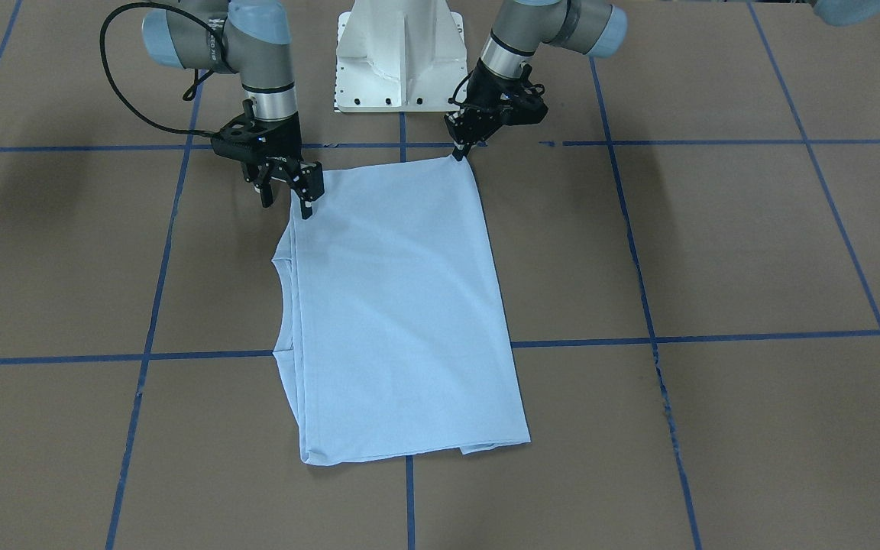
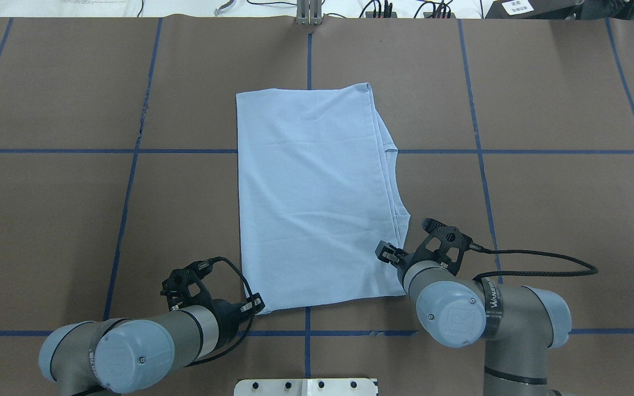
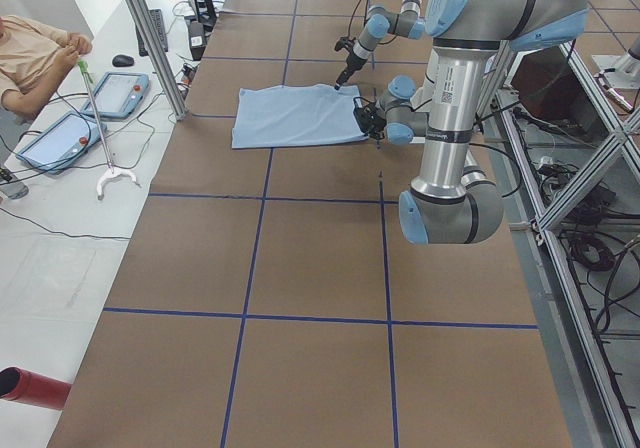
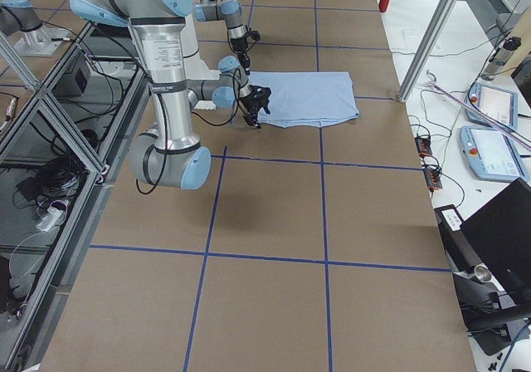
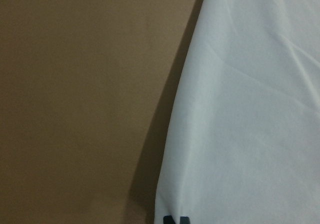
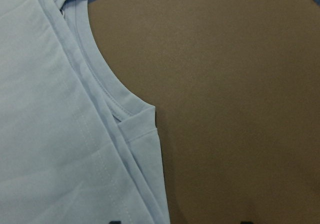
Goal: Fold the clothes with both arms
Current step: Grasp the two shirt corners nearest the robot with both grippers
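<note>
The left hand is pinching the near corner of the light blue T-shirt, its fingers clenched together on the cloth edge. The right hand is hanging released at the other near corner, fingers spread, one over the cloth and one outside it, grasping nothing. The T-shirt is lying folded into a long rectangle in the middle of the table, its ribbed collar facing the robot's right. Blue tape lines are crossing the brown table.
</note>
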